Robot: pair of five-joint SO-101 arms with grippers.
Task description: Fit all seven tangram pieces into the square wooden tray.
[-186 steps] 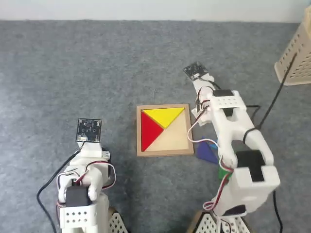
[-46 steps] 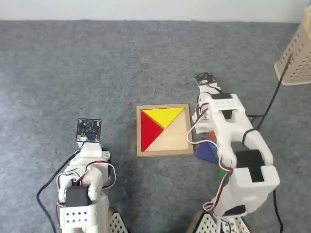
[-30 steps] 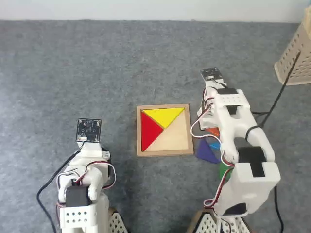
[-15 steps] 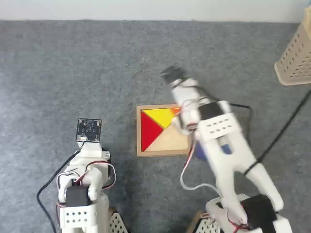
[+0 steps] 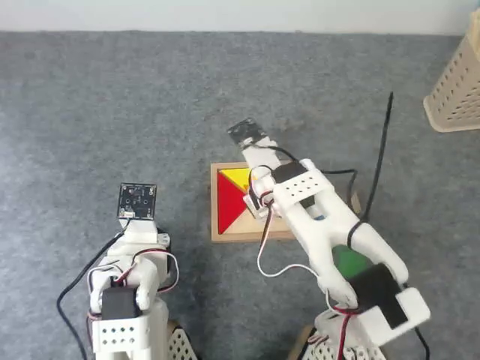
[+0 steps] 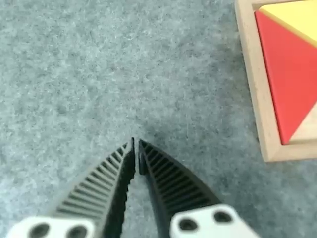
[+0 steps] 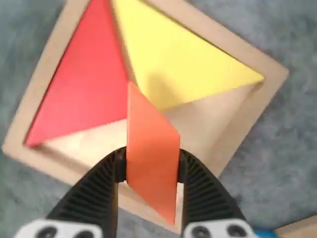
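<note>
Grey carpet [image 5: 112,97] covers the table, and the right arm [image 5: 322,225] stretches across it with the right gripper [image 7: 151,158] held above the square wooden tray [image 5: 214,202]. Its fingers [image 7: 106,173] are clamped on the long edges of an orange parallelogram [image 7: 151,148], which stands tilted between them. The piece's far tip lies over the seam where the two large triangles meet. Below the gripper is the tray's bare wooden floor. The red triangle [image 7: 84,94] lies flat in the tray on the gripper's left side, and the yellow triangle [image 7: 173,64] lies flat along the tray's far edge beyond the fingertips, the two touching along one edge. The left arm [image 5: 127,277] sits well apart from this. The left gripper [image 6: 136,146] has its fingers pressed together with nothing between them and points at carpet, with the tray's corner [image 6: 250,74] ahead and to its right. A green piece [image 5: 346,260] shows beneath the right arm, behind the right gripper, and a sliver of a blue piece [image 7: 262,232] lies outside the tray near that gripper's base.
</note>
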